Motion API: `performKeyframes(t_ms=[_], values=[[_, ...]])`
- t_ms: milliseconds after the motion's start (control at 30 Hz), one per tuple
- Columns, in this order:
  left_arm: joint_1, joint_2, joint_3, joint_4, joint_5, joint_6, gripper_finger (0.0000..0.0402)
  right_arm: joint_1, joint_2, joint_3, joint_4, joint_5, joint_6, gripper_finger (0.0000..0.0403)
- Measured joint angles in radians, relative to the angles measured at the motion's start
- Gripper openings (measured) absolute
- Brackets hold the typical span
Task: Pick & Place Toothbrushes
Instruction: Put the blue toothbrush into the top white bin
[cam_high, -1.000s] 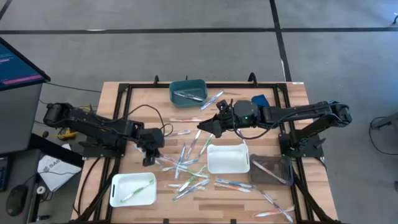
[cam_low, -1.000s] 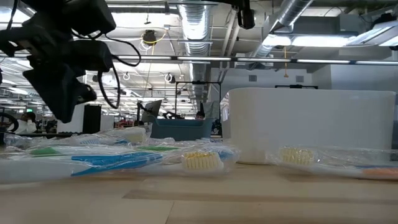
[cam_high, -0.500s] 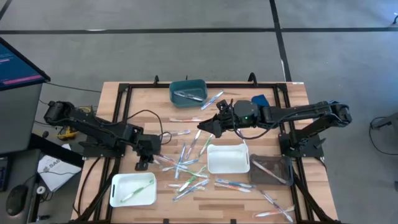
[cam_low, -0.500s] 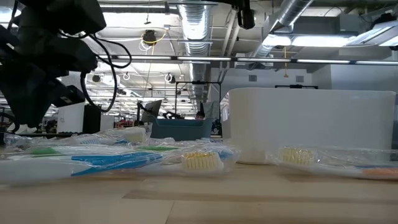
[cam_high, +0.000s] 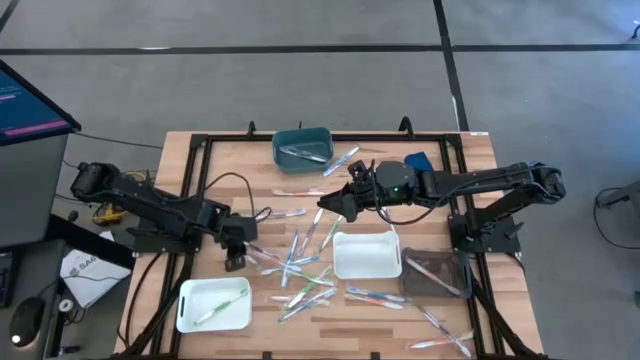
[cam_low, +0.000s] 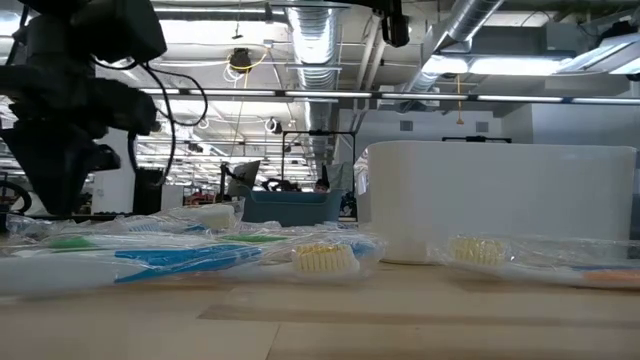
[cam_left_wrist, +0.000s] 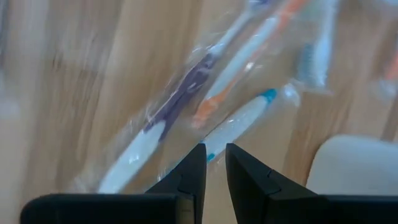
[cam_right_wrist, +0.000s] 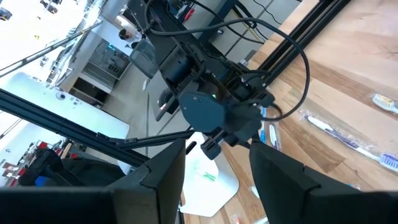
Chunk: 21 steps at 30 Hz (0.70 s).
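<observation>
Toothbrushes (cam_high: 300, 262), wrapped plastic sticks, lie scattered; left gripper (cam_left_wrist: 213, 163), fingers narrowly parted (nothing pinched), should straddle one handle squarely

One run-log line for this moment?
left gripper: low over wrapped toothbrushes, nearly shut, empty | right gripper: waiting mid-table, open

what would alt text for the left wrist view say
The left gripper, fingers nearly closed with a thin gap and holding nothing, hangs just over wrapped toothbrushes lying on the wooden table. The corner of a white tray shows beside them.
</observation>
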Motion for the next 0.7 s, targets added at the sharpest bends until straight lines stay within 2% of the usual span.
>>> performKeyframes(t_ms=[267,367,500,700], values=[[0.0,0.0,-0.013,0.0,0.03,-0.398,0.0054,0.0,0.0,0.0,0.0,0.0,0.0,0.0172],[0.0,0.0,-0.013,0.0,0.047,-0.497,0.0054,-0.001,0.0,0.0,0.0,0.0,0.0,0.0172],[0.0,0.0,-0.013,0.001,0.088,-0.501,0.0054,-0.001,0.0,0.0,0.0,0.0,0.0,0.0172],[0.0,0.0,-0.013,0.001,0.091,-0.373,0.0054,0.0,0.0,0.0,0.0,0.0,0.0,0.0172]])
